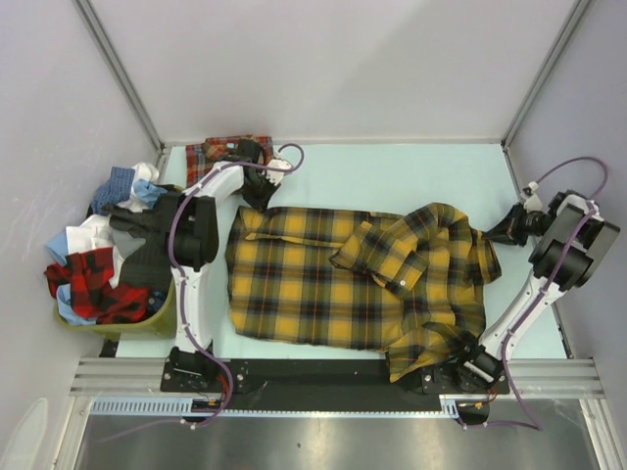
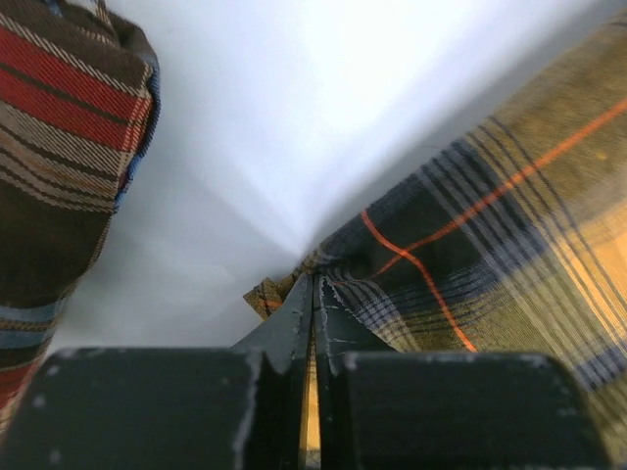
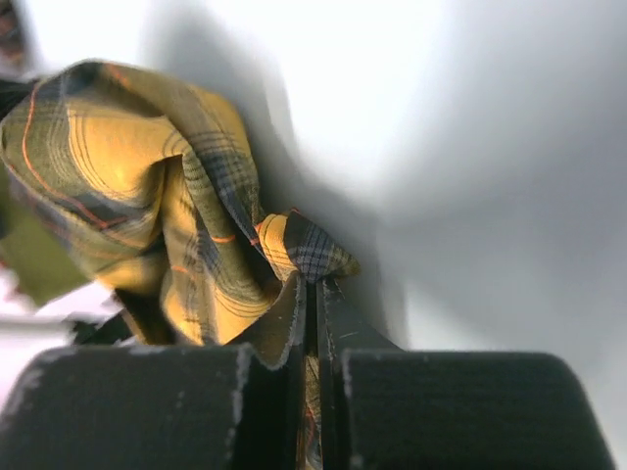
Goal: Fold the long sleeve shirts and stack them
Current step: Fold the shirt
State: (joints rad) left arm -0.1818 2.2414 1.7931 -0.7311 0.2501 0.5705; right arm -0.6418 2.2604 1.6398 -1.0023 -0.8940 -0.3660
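The yellow-and-black shirt (image 1: 313, 294) is spread on the desk (image 1: 392, 176), one sleeve laid across its front. Its far left corner is clamped in the closed left gripper (image 2: 313, 286), and its far right edge in the closed right gripper (image 3: 315, 284) (cloth shows between both jaws). The red-orange shirt (image 1: 217, 155) is folded at the desk's far left corner.

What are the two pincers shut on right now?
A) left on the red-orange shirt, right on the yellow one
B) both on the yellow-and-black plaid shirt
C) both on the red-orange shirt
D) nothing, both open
B: each wrist view shows closed fingers pinching yellow plaid cloth. The left pincer and right pincer grip the left and right ends of the yellow-and-black shirt. The red-orange shirt lies apart, ungripped.
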